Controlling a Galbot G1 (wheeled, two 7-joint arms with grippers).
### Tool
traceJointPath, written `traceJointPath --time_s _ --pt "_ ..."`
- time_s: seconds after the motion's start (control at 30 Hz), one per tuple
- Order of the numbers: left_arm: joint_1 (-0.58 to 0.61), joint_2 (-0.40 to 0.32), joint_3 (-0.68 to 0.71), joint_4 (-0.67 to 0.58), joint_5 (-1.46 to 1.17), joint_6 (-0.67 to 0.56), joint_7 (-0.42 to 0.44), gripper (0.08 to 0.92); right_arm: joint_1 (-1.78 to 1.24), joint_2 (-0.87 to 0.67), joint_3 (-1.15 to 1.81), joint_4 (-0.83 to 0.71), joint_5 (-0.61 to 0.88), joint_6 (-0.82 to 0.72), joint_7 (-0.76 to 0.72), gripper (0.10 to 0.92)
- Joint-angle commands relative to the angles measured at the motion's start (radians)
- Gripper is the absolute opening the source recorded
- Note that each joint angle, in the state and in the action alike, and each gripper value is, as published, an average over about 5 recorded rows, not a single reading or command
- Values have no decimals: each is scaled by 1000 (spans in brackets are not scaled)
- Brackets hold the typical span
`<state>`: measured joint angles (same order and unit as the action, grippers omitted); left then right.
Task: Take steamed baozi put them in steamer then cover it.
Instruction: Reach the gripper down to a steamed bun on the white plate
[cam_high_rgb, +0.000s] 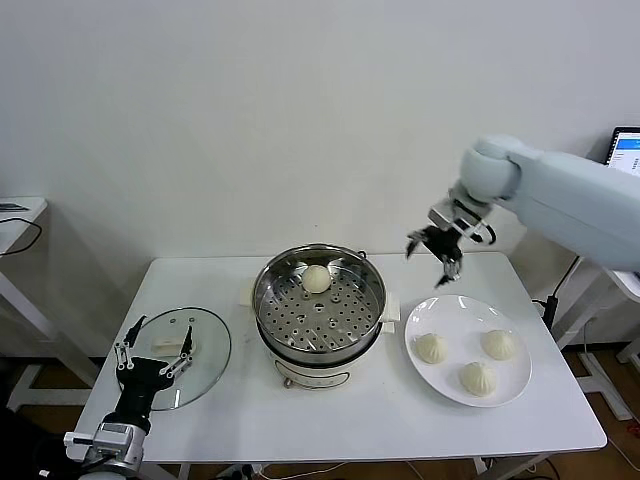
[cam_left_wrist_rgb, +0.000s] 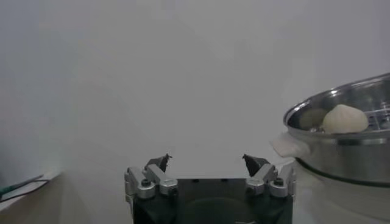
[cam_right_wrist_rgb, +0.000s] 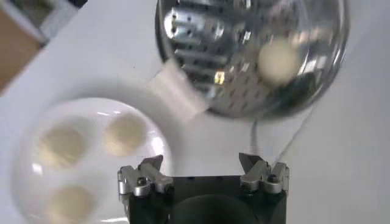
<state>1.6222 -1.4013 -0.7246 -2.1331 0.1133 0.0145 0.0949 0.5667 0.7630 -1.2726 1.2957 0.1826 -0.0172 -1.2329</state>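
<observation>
With one steamed baozi (cam_high_rgb: 316, 279) already on the perforated tray at the back of the steamer (cam_high_rgb: 270, 300), you are between loads: your right gripper (cam_high_rgb: 436, 255) hangs empty, fingers apart, above the table just right of the steamer. Next, drop to the white plate (cam_high_rgb: 512, 382), right of the steamer, holding three buns. Your left gripper (cam_high_rgb: 155, 350), also spread, waits over the cover (cam_high_rgb: 205, 350), left of the steamer.

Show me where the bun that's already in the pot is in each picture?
Head view: the bun sits at the back of the steamer tray, mid-table.
Left wrist view: the bun peeks over the steamer rim at the right edge.
Right wrist view: the bun shows on the tray, seen from above.
Shared landmark: the shiny steamer.
</observation>
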Motion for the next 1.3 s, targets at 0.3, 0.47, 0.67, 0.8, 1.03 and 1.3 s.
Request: traceJointPath --time_s 0.3,0.47,0.67,0.8,1.03,1.3 --pt "-5 -4 6 14 2 -2 -3 823 -322 -89 139 -21 6 -241 116 823" --pt "-6 -4 9 9 2 0 -4 823 -381 -74 187 -55 -32 -248 134 823" --pt "-4 -6 10 7 4 1 -5 823 -435 -54 221 -81 -60 -250 157 823" --pt "-3 -8 9 6 4 1 -6 823 -453 -39 230 -91 -62 -253 168 823" --pt "-4 -10 9 10 7 0 -6 823 -486 -33 245 -88 -74 -254 165 823" --pt "-7 -13 13 14 9 -1 -6 823 -505 -12 263 -102 -97 -251 170 823"
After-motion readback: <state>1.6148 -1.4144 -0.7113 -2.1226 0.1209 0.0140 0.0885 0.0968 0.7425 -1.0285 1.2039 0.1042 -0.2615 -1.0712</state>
